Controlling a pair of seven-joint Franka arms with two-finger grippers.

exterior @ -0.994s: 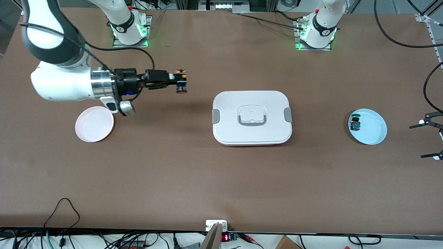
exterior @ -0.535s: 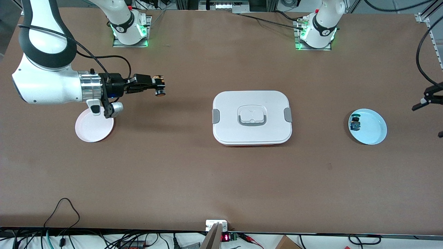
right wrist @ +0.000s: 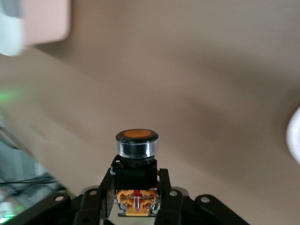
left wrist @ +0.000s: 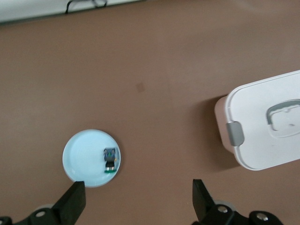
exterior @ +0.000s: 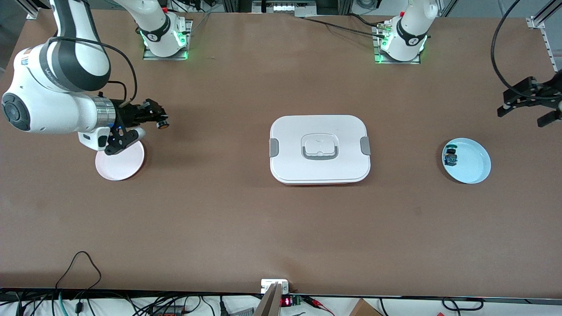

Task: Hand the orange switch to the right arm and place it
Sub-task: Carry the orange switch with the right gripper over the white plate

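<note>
Front view, right gripper: you have the right gripper (exterior: 159,120) pinching the orange switch (exterior: 163,125), up in the air over bare table just beside the pink plate (exterior: 117,166), toward the right arm's end of the table.
Front view, switch axis: the switch sticks straight out of the fingertips, cap end leading, pointing toward the white lidded box (exterior: 319,149) at the table's middle.
Front view, key relation: the pink plate lies under the right arm's wrist, below the switch and back along the gripper's length. Your placing move, as I judge it, turns on drawing the switch back over that plate and lowering it.
Front view, left gripper: the left gripper (exterior: 528,102) hangs spread and empty at the left arm's end of the table, above the blue plate (exterior: 474,173). That arm is moving.
Front view, blue plate: it holds the green-capped switch (exterior: 450,157), which isn't yours to move.
Left wrist view, fingers: you see both fingers (left wrist: 72,205) standing wide apart with nothing between them. The blue plate (left wrist: 77,159) with its green-capped switch (left wrist: 110,159) and a corner of the white box (left wrist: 255,136) lie below.
Right wrist view, grip: the fingers (right wrist: 104,190) are pressed onto the switch's black body, the orange cap (right wrist: 137,134) facing away from the wrist. The hold looks square and centred.
Right wrist view, plate: a pale rim shows at the frame's edge; I cannot tell whether it is the plate.
Progress: the handover looks done; only the placing remains.
</note>
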